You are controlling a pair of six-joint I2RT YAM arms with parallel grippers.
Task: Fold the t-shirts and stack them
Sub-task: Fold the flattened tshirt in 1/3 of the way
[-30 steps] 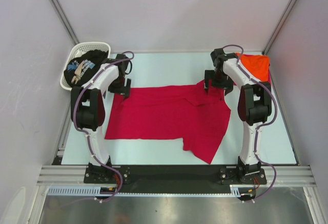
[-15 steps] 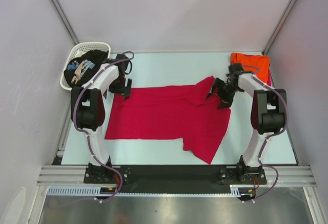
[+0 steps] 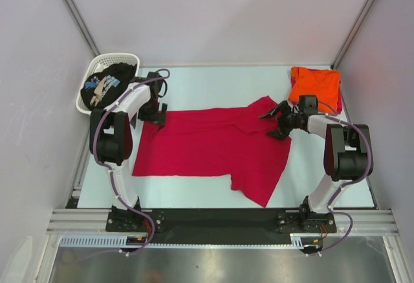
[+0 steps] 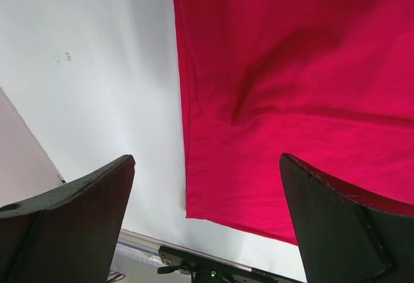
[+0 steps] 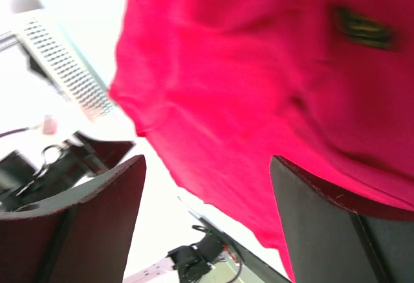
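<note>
The crimson-red t-shirt (image 3: 213,144) lies spread flat on the pale table (image 3: 213,82). An orange t-shirt (image 3: 315,83) lies folded at the back right. The black printed t-shirt (image 3: 105,83) is bunched in the white basket (image 3: 119,58). My left gripper (image 3: 157,116) hangs open over the red shirt's back left corner; in the left wrist view the red cloth (image 4: 291,69) and its edge lie below the open left gripper (image 4: 207,189). My right gripper (image 3: 270,123) points left, open, at the red shirt's back right sleeve; its own view is blurred, with red cloth (image 5: 259,82) beyond the open right gripper (image 5: 207,195).
Grey walls close in the table on three sides. A black strip and metal rail (image 3: 220,221) carry both arm bases along the near edge. The basket stands in the back left corner, just behind the left arm.
The right arm has swung away from the orange t-shirt, forward and outward, and now reaches left toward the red shirt's sleeve. The left arm has not moved.
</note>
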